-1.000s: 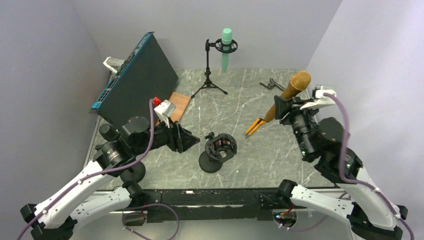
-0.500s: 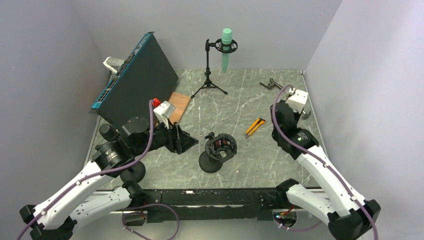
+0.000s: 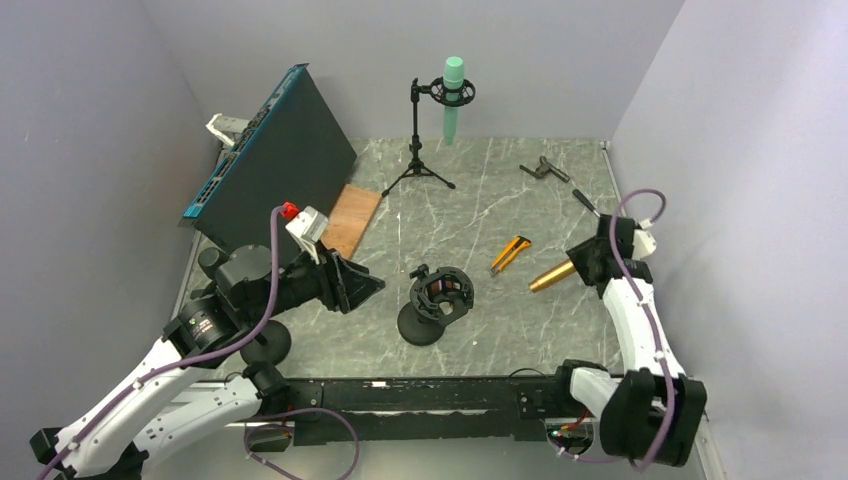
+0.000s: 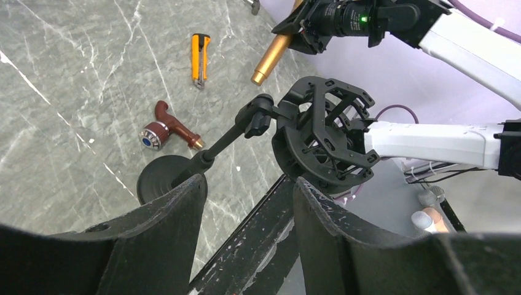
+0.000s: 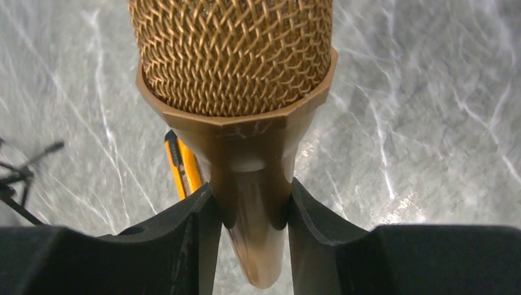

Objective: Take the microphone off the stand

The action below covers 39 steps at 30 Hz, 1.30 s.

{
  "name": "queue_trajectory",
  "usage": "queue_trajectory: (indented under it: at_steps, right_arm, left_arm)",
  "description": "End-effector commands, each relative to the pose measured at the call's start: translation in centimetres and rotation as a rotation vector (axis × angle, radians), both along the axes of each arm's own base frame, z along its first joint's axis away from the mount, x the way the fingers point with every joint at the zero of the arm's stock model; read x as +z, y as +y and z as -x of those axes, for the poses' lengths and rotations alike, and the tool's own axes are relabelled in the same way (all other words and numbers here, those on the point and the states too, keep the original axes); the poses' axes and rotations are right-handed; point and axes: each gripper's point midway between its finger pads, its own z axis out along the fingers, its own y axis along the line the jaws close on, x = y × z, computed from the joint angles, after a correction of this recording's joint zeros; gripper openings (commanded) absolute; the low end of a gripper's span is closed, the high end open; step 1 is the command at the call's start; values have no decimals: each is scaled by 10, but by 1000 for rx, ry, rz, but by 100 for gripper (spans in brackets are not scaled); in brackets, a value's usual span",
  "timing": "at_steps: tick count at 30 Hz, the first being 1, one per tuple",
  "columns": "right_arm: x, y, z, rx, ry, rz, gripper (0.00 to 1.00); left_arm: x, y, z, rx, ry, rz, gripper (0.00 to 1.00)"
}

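A gold microphone [image 3: 553, 276] is held in my right gripper [image 3: 590, 262], low over the table at the right, its tail pointing left. In the right wrist view the fingers [image 5: 196, 227] clamp its body [image 5: 252, 184] just below the mesh head. The black desk stand [image 3: 421, 323] with its empty shock mount [image 3: 446, 289] stands mid-table. My left gripper [image 3: 372, 287] is open and empty just left of the stand. In the left wrist view the mount [image 4: 325, 138] and base [image 4: 161, 178] lie ahead of the open gripper [image 4: 249, 184].
A green microphone [image 3: 453, 95] hangs on a tripod stand at the back. A yellow box cutter [image 3: 511, 252] lies beside the gold microphone. A dark slanted panel [image 3: 275, 160] and a wooden board [image 3: 353, 215] are at the back left. A small red-brown tool [image 4: 166, 129] lies near the stand base.
My right arm has swung from high over the table down to the right side, carrying the gold microphone low. My left gripper has drawn back slightly to the left.
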Motion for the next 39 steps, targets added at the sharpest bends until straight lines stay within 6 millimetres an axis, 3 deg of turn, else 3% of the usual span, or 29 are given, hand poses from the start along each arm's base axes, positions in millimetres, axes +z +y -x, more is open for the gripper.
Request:
queue_trajectory:
  at_steps: [1, 6, 13, 17, 22, 27, 34, 39]
  right_arm:
    - [-22, -4, -13, -139, -62, -359, 0]
    - [-68, -21, -14, -265, 33, -568, 0]
    - [-93, -33, -21, -321, 76, -602, 0]
    - [-98, -32, -18, -335, 81, -600, 18]
    - [-87, -39, -21, -328, 57, -558, 48]
    - [-77, -45, -19, -317, 24, -503, 72]
    - [-48, -34, -23, -204, -44, -470, 92]
    - [-8, -14, -27, -78, -112, -330, 100]
  left_arm:
    - [2, -4, 2, -7, 16, 32, 59]
    - [1, -6, 2, -17, 34, 32, 58]
    - [4, -6, 2, -17, 25, 35, 57]
    - [-2, -8, -1, -7, 36, 33, 57]
    - [-2, -13, 1, -35, 46, 33, 54]
    - [-2, -14, 2, -42, 47, 38, 53]
    - [-6, -15, 2, -42, 50, 43, 53]
    - [-8, -20, 0, -56, 55, 41, 53]
